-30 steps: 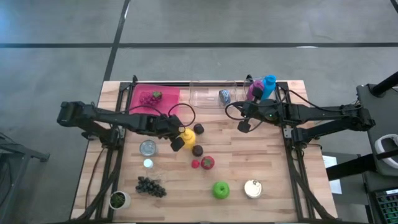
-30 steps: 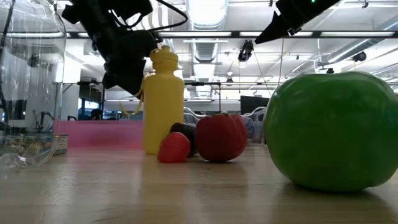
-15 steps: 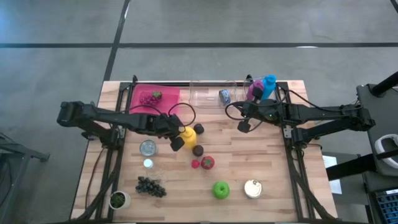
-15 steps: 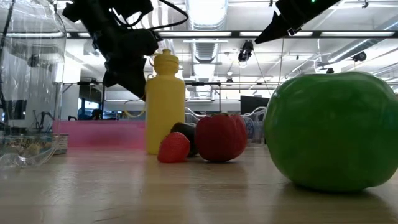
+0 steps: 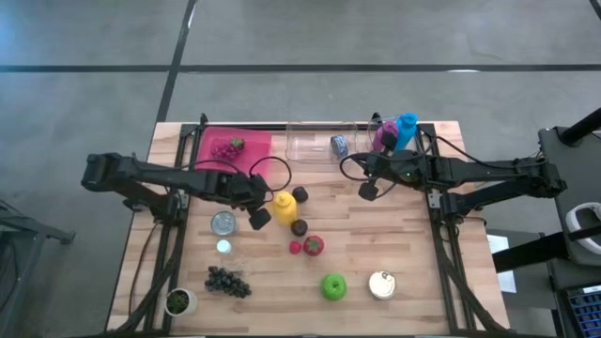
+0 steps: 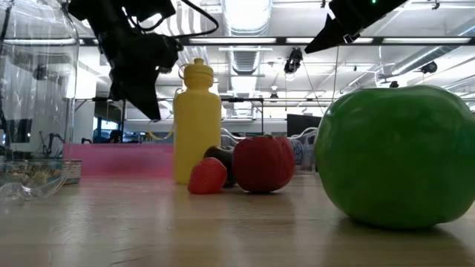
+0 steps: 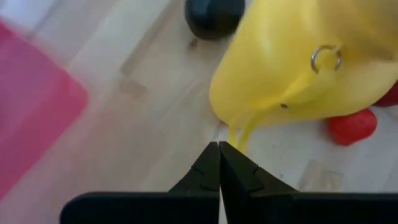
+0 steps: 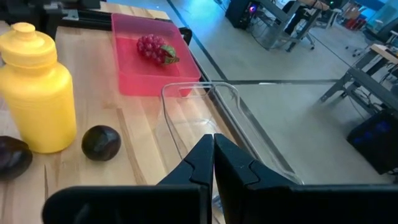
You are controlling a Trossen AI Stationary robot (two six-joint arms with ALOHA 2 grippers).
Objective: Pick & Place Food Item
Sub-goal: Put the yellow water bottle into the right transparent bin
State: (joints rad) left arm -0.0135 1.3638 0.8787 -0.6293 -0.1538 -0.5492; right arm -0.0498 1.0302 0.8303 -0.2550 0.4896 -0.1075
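A: Where do the food items lie?

B: I see the red grapes point(image 5: 228, 146) in the pink tray point(image 5: 211, 139) at the table's point(image 5: 404, 235) far edge. The strawberry point(image 5: 295, 248), tomato point(image 5: 314, 245) and two dark plums point(image 5: 298, 227) cluster near the yellow bottle point(image 5: 282, 204); the green apple point(image 5: 333, 286) sits nearer the front, the dark grapes point(image 5: 227, 281) further left.

A: And the claws?

B: My left claw point(image 5: 256, 219) hangs clenched, empty, just beside the bottle. My right claw point(image 5: 368, 191), also clenched and empty, hovers near the clear container point(image 5: 315, 143).
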